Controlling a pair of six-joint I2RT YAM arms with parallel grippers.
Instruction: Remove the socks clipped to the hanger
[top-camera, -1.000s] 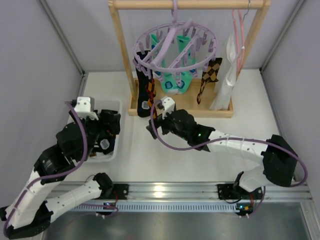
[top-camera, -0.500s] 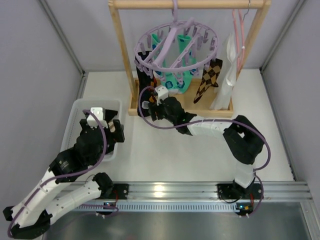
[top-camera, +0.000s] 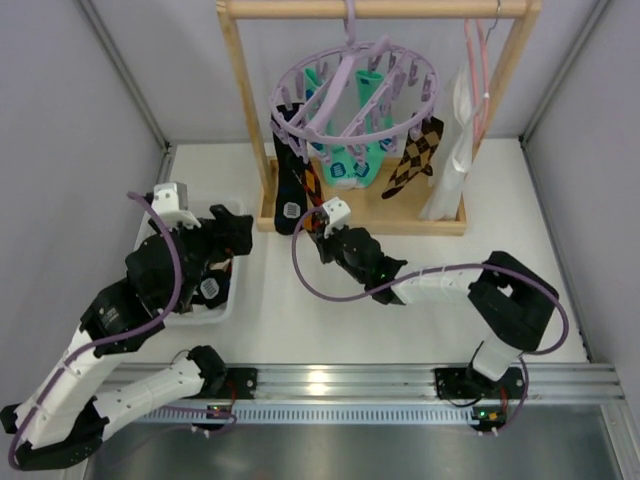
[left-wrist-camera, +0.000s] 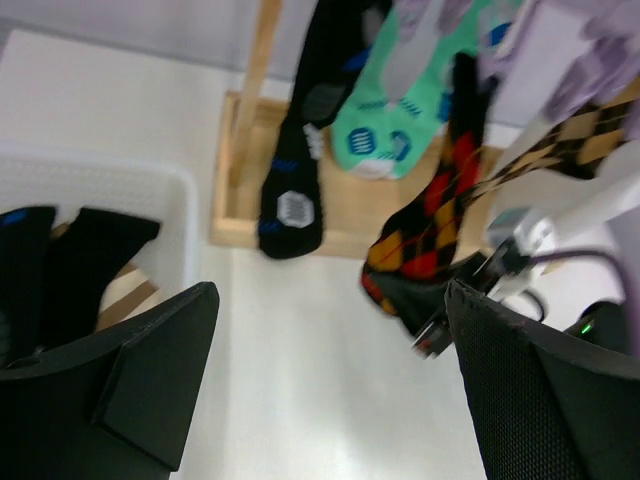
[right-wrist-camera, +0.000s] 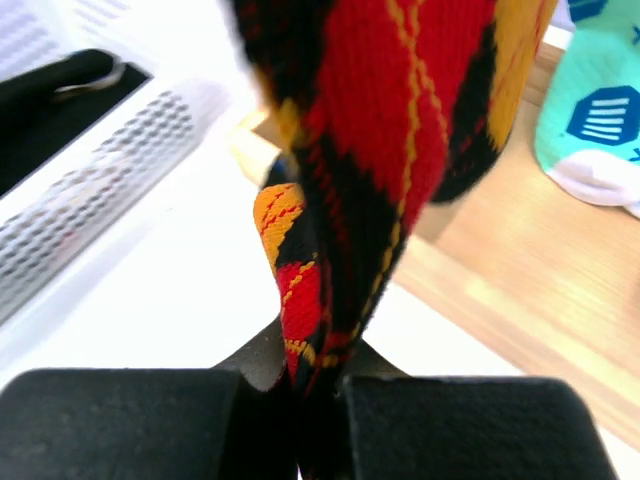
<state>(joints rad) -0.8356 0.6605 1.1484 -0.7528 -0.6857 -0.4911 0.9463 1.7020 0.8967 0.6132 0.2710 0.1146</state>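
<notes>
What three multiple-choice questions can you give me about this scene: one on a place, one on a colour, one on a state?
1. Where does the white bin stand in the top view?
A. left of the wooden rack
B. right of it
C. behind it

2. What colour is the ring hanger?
A. green
B. lavender
C. yellow

3. How are the right fingers?
A. open over the bin
B. shut on nothing
C. shut on the red-and-black sock

Answers:
1 A: the bin sits by the left arm, beside the rack's left post.
2 B: the ring and its pegs are pale purple.
3 C: the right wrist view shows the sock's tip pinched between them.
</notes>
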